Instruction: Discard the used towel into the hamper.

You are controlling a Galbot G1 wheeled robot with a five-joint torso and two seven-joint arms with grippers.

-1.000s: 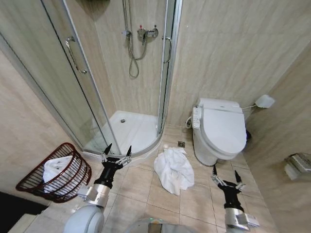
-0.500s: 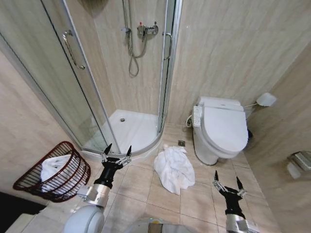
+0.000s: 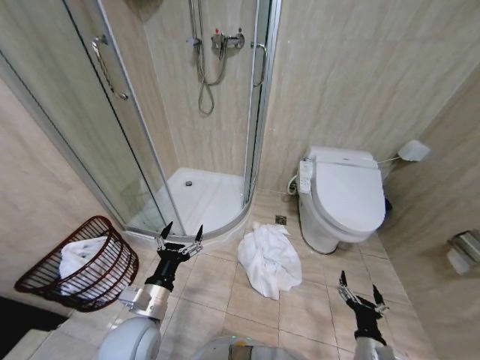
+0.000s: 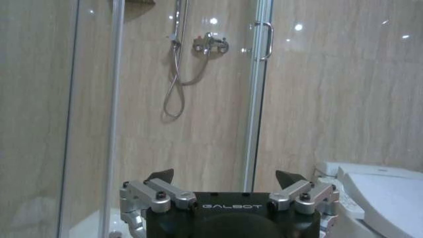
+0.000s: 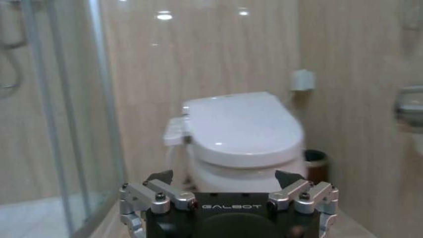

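**Towel on the floor, both pincers empty**

The towel (image 3: 268, 259) lies crumpled on the floor tiles between shower (image 3: 196, 196) and toilet (image 3: 341, 199), well apart from the hamper (image 3: 79, 264), which already holds white cloth. The left pincer (image 3: 178, 235) and right pincer (image 3: 362, 292) gape wide, holding nothing. A loose bundle may trail or slip from a shallow pinch. The hamper's base and the towel's folds are hard to read.

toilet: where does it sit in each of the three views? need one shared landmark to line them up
Head view: toilet, lid closed, right of centre against the back wall.
Left wrist view: lower right corner, cut off by the edge.
Right wrist view: centre, just above the right gripper.
Shared landmark: the shower's glass enclosure.
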